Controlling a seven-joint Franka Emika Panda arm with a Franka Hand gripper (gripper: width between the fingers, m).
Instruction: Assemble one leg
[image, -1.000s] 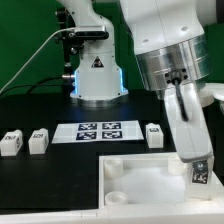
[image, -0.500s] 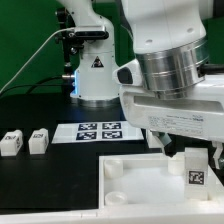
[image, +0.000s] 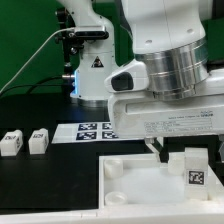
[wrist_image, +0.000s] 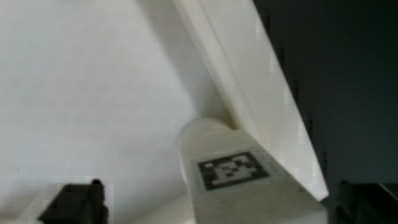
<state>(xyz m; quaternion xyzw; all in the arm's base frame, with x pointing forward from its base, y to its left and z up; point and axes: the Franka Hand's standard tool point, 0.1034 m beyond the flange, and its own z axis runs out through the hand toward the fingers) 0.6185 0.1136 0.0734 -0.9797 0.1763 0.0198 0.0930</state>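
One leg (image: 192, 172), a small white square post with a black-and-white tag, stands upright at the right corner of the large white panel (image: 135, 190). My gripper (image: 187, 150) hangs just above it, open, with one finger on each side of the post and neither touching it. In the wrist view the leg (wrist_image: 231, 160) stands on the panel (wrist_image: 89, 90) between the two dark fingertips (wrist_image: 71, 203), with a gap on both sides; my gripper (wrist_image: 217, 205) holds nothing.
Two more legs (image: 11, 142) (image: 37, 140) lie on the black table at the exterior view's left. The marker board (image: 88, 131) lies behind the panel. The robot base (image: 97, 75) stands at the back. A round socket (image: 116, 167) shows in the panel's near-left corner.
The wrist has turned about the leg and the jaws have opened; a second ago they were closed on the leg. The leg stays upright in the same place.
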